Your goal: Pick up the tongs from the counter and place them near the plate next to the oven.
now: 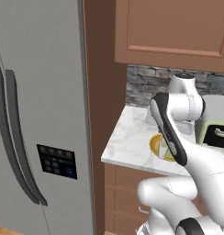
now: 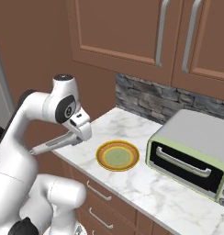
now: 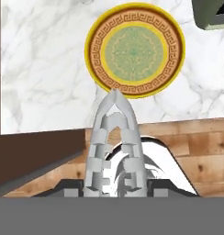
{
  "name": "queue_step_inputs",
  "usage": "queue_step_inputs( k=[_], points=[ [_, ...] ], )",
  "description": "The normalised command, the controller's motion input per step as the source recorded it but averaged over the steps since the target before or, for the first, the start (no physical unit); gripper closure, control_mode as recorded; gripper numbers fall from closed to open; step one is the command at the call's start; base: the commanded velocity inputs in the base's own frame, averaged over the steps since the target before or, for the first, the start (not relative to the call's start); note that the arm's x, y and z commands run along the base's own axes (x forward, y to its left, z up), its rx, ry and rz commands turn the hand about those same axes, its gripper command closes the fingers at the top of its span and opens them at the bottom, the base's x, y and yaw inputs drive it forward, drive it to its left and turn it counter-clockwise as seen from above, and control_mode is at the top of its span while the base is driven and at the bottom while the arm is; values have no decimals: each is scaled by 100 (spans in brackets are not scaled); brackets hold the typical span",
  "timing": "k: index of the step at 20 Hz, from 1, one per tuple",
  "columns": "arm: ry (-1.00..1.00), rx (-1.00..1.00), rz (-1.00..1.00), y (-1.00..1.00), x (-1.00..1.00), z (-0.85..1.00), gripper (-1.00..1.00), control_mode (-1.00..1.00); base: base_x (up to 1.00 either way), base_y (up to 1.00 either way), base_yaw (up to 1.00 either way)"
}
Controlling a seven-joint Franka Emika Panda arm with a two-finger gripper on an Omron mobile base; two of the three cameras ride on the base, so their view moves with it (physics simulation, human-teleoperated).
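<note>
Holding the tongs (image 2: 54, 144) up in the air, claw (image 2: 78, 136) clamped onto them, so already off the counter (image 2: 132, 179) and carried. Gripping near the open end by the look of it, with the long body sticking out away from the claw toward the cabinet side in the right base view. Probably handling light and stiff, thin metal, a bit springy between the two arms and likely slippery, so squeezing across both arms is looking like the safe hold; grabbing one arm alone risks twisting.

In the hand view, running straight ahead of the claw, arms converging to the joined tip (image 3: 114, 94), long axis aimed right at the plate (image 3: 134, 50). Tip just overlapping the plate's near rim in that picture, though hanging above it, not touching as far as can be judged. Oven (image 2: 192, 156) sitting beyond the plate, off to the claw's far right
</note>
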Motion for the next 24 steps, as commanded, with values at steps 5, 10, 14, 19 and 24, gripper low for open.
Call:
queue_step_inputs(
  k=[5, 10, 14, 19, 24],
  points=[
    [-4, -1, 0, 9, 83, -35, 100, -100, 0, 0, 0],
    [-18, 0, 0, 0, 68, -55, 100, -100, 0, 0, 0],
    [-7, 0, 0, 7, 66, -55, 100, -100, 0, 0, 0],
    [4, -3, 0, 13, 87, -44, 100, -100, 0, 0, 0],
    [13, -2, 0, 4, 99, -34, 100, -100, 0, 0, 0]
  ],
)
